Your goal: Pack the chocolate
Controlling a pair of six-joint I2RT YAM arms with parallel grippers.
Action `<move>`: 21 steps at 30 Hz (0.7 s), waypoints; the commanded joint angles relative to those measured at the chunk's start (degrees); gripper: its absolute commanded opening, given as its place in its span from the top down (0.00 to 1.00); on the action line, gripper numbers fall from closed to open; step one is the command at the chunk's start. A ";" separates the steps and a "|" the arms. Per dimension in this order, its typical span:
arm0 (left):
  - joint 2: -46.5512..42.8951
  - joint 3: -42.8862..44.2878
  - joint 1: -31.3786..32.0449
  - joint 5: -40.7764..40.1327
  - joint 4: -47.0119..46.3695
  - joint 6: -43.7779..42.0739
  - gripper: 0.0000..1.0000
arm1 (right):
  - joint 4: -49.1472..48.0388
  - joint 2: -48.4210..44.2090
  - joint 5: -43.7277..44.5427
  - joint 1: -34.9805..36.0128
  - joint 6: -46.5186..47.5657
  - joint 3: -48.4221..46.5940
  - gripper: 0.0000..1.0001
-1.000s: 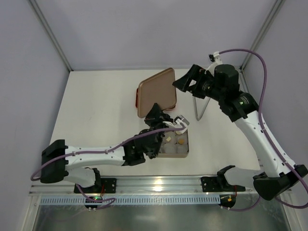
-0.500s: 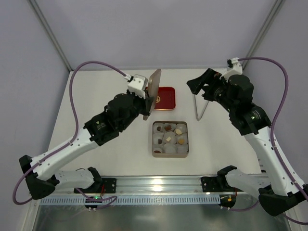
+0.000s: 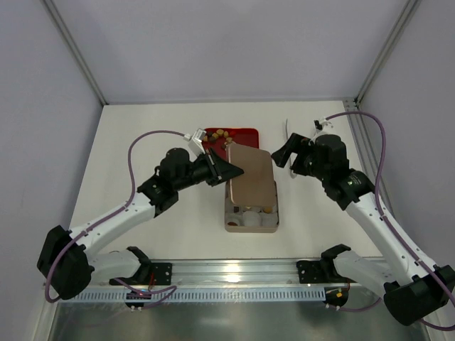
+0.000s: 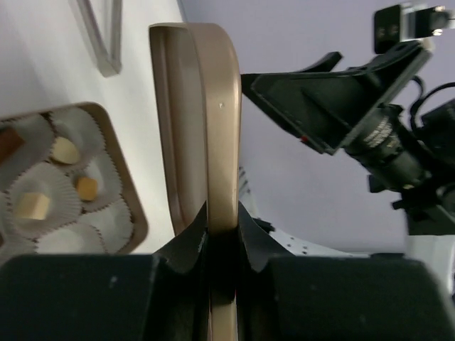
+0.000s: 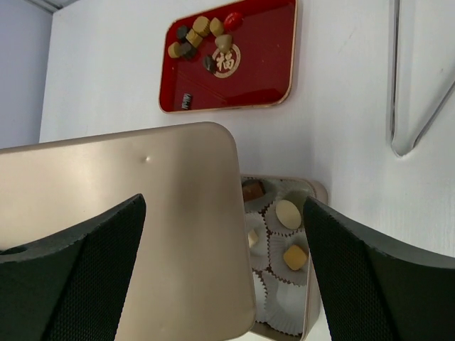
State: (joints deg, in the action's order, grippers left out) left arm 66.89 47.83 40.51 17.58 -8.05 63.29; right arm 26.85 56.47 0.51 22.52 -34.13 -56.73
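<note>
Since half a second ago, carried the gold lid (image 3: 250, 174) from upright beside the red tray (image 3: 245, 133) to a place over the far part of the open box (image 3: 229, 213). Gripped edge-on by the left hand (image 4: 222, 226), clenched on the lid's rim. Raised over the box rather than seated on it, with white paper cups (image 5: 279, 295) showing past its edge. Right hand (image 3: 288, 153) brought lower and nearer as well, spread wide and grasping nothing, poised above the lid's right side. Some of the chocolate (image 5: 201, 37) clustered at one end of the red tray on the worktop (image 3: 142, 142). More of it seated in the cups in the box: tan, cream and one dark brown. To the right of the red tray, a V-shaped metal piece (image 5: 419, 106) flat on the worktop.
</note>
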 commanded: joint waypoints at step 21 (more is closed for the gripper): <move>12.20 -11.53 -0.70 10.72 -32.02 12.83 1.00 | -9.71 -2.77 -2.18 -0.29 -1.29 16.03 0.09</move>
State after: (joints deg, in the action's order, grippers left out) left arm 78.41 37.01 40.34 26.52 -33.74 75.90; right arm 20.71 54.48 -1.67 22.37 -34.68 -41.69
